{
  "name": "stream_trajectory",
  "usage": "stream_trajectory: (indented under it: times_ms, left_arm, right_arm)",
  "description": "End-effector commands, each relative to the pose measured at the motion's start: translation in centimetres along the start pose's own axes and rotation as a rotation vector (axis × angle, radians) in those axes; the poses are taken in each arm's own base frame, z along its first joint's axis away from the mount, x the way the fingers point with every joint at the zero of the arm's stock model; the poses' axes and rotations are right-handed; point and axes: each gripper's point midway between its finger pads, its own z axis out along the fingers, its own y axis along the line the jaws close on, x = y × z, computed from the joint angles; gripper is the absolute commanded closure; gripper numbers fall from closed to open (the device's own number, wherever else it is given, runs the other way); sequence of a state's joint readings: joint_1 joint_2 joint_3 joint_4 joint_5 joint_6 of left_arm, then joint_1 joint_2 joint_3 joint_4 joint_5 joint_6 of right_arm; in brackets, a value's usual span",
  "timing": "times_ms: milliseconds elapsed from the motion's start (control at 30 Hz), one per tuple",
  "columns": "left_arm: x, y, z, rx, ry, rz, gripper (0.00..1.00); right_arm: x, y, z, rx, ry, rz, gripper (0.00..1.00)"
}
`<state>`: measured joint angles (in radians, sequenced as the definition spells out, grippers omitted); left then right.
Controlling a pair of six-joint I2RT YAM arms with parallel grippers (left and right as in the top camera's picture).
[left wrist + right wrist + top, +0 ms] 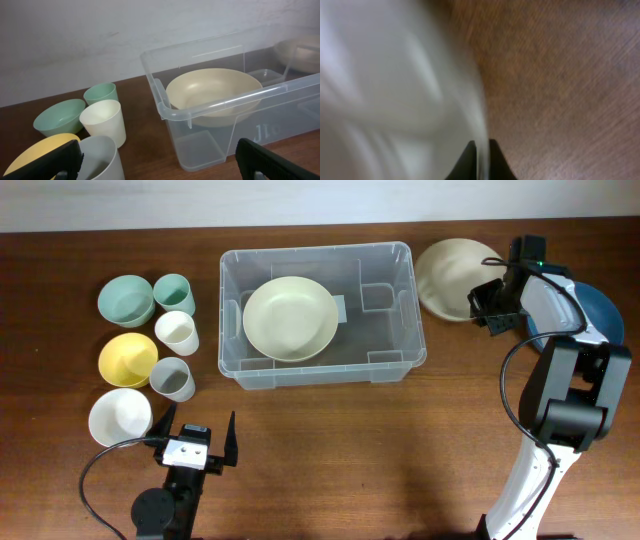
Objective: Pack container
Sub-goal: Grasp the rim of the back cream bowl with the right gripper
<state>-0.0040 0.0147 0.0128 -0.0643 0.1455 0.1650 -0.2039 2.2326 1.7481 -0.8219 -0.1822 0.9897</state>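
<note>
Though blurred, right gripper (pixel 481 152) apparently pinches plate (pixel 450 270) rim.

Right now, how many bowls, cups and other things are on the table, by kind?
Bowls: 5 (teal bowl, yellow bowl, white bowl, cream bowl, beige bowl)
Cups: 3 (teal cup, white cup, grey cup)
Bin: 1
Blue dish, partly hidden: 1
Total: 10

The table (pixel 330 460) under me is dark reddish-brown wood, its fine grain running along its length; seen from close above its right end, the grain blurs into soft brown streaks. Along the table's far edge I see a plain white wall (pixel 100 35), matt, with a few faint marks. The light on the table is soft and even, leaving only weak shadows on the wood.
</note>
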Motion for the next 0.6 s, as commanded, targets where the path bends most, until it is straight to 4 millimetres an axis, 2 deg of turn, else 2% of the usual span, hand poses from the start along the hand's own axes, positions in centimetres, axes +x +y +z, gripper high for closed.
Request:
stream_trajectory:
  times_ms: [0, 133, 267, 400, 567]
  left_arm:
    - [0.1, 0.2, 0.0, -0.010, 0.000, 0.008, 0.00]
    - [0.1, 0.2, 0.0, -0.010, 0.001, 0.008, 0.00]
    - [0.1, 0.2, 0.0, -0.010, 0.000, 0.008, 0.00]
    - [0.1, 0.2, 0.0, -0.010, 0.001, 0.008, 0.00]
    - [0.1, 0.2, 0.0, -0.010, 0.001, 0.008, 0.00]
  right_arm:
    - [0.2, -0.2, 0.8, 0.012, -0.002, -0.018, 0.96]
    - [-0.3, 0.6, 0.2, -0.015, -0.019, -0.023, 0.96]
    - [-1.3, 2.7, -2.1, -0.075, -0.063, -0.067, 0.96]
    - [-3.2, 5.0, -6.3, -0.152, -0.129, -0.082, 0.96]
    - [-5.1, 7.7, -13.5, -0.265, -0.208, -0.122, 0.96]
